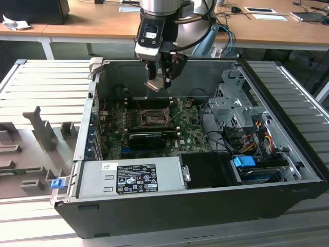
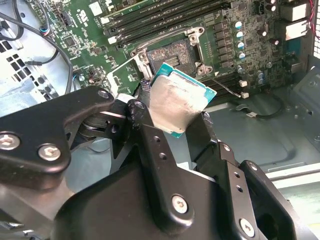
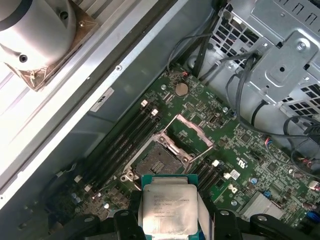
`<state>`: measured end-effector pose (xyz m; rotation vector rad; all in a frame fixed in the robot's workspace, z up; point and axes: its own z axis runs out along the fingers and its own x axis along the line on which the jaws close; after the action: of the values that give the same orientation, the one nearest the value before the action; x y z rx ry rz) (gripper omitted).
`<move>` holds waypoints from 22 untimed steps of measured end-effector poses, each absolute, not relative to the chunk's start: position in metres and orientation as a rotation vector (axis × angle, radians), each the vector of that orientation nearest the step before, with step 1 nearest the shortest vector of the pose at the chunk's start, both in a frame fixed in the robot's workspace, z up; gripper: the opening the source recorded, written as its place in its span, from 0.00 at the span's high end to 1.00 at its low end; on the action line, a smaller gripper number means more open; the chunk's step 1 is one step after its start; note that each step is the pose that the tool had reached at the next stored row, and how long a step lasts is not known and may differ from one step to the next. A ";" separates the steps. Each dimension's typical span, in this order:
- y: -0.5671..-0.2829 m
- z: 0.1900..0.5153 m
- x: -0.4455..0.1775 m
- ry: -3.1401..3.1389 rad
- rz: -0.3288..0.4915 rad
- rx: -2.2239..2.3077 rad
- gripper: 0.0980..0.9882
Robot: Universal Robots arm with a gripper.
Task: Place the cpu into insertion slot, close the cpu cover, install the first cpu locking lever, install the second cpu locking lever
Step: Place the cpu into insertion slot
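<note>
My black gripper (image 1: 160, 82) has its jaws pinched on the small silver-grey square cpu (image 3: 169, 207). In the exterior view the square black insertion slot (image 1: 153, 117) lies at six o'clock of it, empty, with the metal-frame cpu cover (image 3: 197, 131) raised; every step remains.

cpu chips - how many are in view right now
1: the thin square silver-grey metal cpu, held in the black jaws, clear of the square black insertion slot, which looks empty.

The silver-faced cpu (image 3: 168, 207) hangs above the empty insertion slot (image 3: 156, 161), its cpu cover (image 3: 195, 131) raised open.
</note>
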<state>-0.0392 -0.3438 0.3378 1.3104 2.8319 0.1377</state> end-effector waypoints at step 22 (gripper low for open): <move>-0.344 0.327 -0.039 2.797 0.132 1.389 0.52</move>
<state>-0.0391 -0.3438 0.3270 1.3886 2.7971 0.1325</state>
